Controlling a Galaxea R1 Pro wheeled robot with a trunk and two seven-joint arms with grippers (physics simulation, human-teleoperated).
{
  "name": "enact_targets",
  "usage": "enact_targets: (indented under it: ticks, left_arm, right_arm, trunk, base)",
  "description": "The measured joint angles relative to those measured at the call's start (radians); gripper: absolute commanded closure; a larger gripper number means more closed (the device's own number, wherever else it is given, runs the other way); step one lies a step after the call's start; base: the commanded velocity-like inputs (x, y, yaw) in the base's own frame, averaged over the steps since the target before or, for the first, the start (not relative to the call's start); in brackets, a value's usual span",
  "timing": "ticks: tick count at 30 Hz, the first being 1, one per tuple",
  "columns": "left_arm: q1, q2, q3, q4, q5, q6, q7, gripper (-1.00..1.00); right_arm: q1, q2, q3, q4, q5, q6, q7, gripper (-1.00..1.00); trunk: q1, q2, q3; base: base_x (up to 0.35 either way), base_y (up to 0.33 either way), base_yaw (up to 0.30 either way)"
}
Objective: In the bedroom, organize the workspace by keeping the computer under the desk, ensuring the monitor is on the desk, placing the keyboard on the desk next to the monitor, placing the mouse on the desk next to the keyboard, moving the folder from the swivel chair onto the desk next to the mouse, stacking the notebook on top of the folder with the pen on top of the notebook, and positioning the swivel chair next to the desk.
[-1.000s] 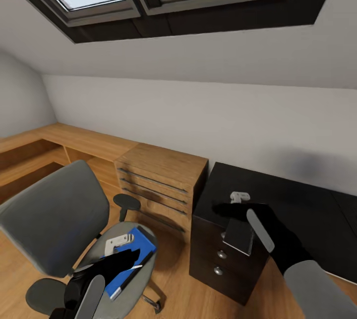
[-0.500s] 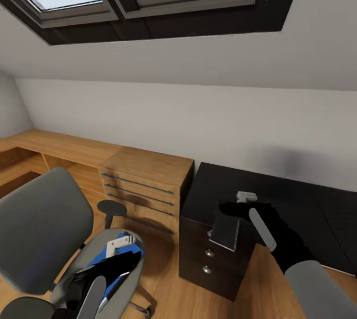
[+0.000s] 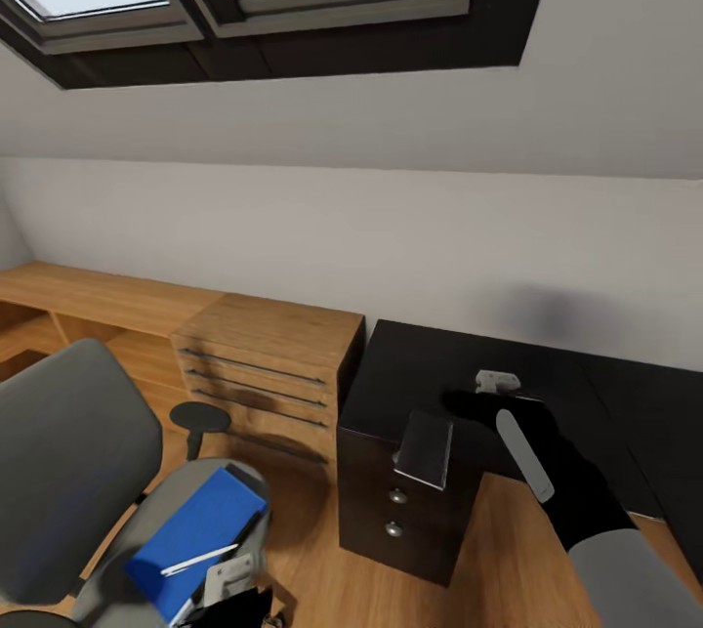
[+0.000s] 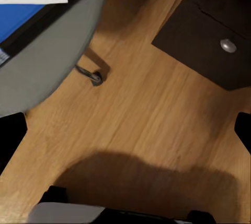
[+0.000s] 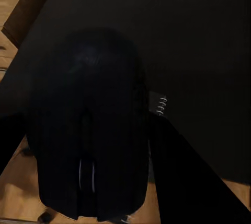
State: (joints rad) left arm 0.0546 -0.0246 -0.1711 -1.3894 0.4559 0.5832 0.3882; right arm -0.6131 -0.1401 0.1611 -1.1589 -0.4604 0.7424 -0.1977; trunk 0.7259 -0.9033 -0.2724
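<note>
Over the near left corner of the black counter (image 3: 430, 364), your right gripper (image 3: 471, 407) hangs with its fingers closed around the black mouse (image 5: 89, 130); the mouse is in the air, not yet set down; I judge the step in hand to be placing it. Carry it further in from the edge before lowering; come down level and let go only once its base is flat on the counter, so it neither rolls nor skids; leave room beside it for the folder. A grey slab (image 3: 425, 449) sits at that corner; the spiral binding (image 5: 161, 104) behind the mouse suggests a notebook, though I cannot be sure; steer clear of it. Your left gripper (image 4: 125, 130) hovers above the wooden floor (image 4: 157, 109) beside the swivel chair (image 3: 68, 442), fingers wide and empty.

Counted: one mouse; one blue folder (image 3: 195, 525) on the chair seat; one white pen (image 3: 198, 560) lying on the folder; one swivel chair; three drawer knobs on the counter's pedestal; two skylight panes.
</note>
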Motion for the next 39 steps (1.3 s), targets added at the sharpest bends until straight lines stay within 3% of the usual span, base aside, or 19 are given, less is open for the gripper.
enact_targets:
  ticks: [3,7,11,19,23,25,27,28,32,37,39]
  left_arm:
    - [0.000,0.000,-0.004,0.082,-0.039,-0.106,0.000,-1.00]
    - [0.000,0.000,-0.055,0.205,-0.098,-0.303,0.001,-1.00]
    - [0.000,0.000,-0.105,0.246,-0.114,-0.392,0.002,-1.00]
    - [0.000,-0.001,-0.125,0.283,-0.118,-0.418,0.008,-1.00]
    - [0.000,0.000,-0.124,0.287,-0.116,-0.420,0.009,-1.00]
    - [0.000,0.000,-0.124,0.287,-0.117,-0.420,0.009,-1.00]
    - [0.000,0.000,-0.120,0.287,-0.119,-0.420,0.009,-1.00]
    - [0.000,0.000,-0.118,0.286,-0.120,-0.420,0.009,-1.00]
    - [0.000,0.000,-0.120,0.285,-0.120,-0.420,0.009,-1.00]
    - [0.000,0.001,-0.118,0.284,-0.120,-0.420,0.009,-1.00]
    - [0.000,0.001,-0.119,0.286,-0.118,-0.420,0.010,-1.00]
  right_arm:
    - [0.003,0.001,0.001,-0.007,0.001,0.000,-0.002,1.00]
    - [0.004,0.002,0.001,-0.008,0.001,0.000,-0.022,1.00]
    - [0.004,0.005,0.000,-0.008,0.000,-0.001,-0.054,1.00]
    - [0.005,0.013,0.001,0.014,0.000,-0.017,-0.093,1.00]
    - [0.005,0.022,-0.001,0.070,0.000,-0.094,-0.101,1.00]
    - [0.005,0.027,-0.001,0.089,0.000,-0.120,-0.126,1.00]
    - [0.005,0.040,-0.013,0.097,0.000,-0.152,-0.195,1.00]
    - [0.005,0.065,-0.040,0.105,-0.001,-0.193,-0.254,1.00]
    - [0.005,0.103,-0.117,0.148,-0.004,-0.282,-0.380,1.00]
    - [0.004,0.119,-0.182,0.238,-0.008,-0.419,-0.426,1.00]
    - [0.004,0.122,-0.234,0.261,-0.008,-0.443,-0.430,1.00]
  trunk:
    - [0.000,0.000,0.001]
    - [0.000,0.000,0.003]
    - [0.000,0.000,0.004]
    - [0.000,0.000,0.005]
    - [0.000,0.000,0.005]
    - [0.000,0.000,0.005]
    - [0.000,0.000,0.005]
    - [0.000,0.000,0.005]
    - [0.000,0.000,0.005]
    - [0.000,0.000,0.005]
    - [0.000,0.000,0.005]
  base:
    - [0.000,0.000,-0.239]
    - [0.000,0.000,-0.270]
    - [0.000,0.000,-0.287]
    - [0.000,0.000,-0.292]
    - [0.000,0.000,-0.293]
    - [0.000,0.000,-0.294]
    - [0.000,0.000,-0.294]
    - [0.000,0.000,-0.294]
    - [0.000,0.000,-0.294]
    - [0.000,0.000,-0.288]
    - [0.000,0.000,-0.273]
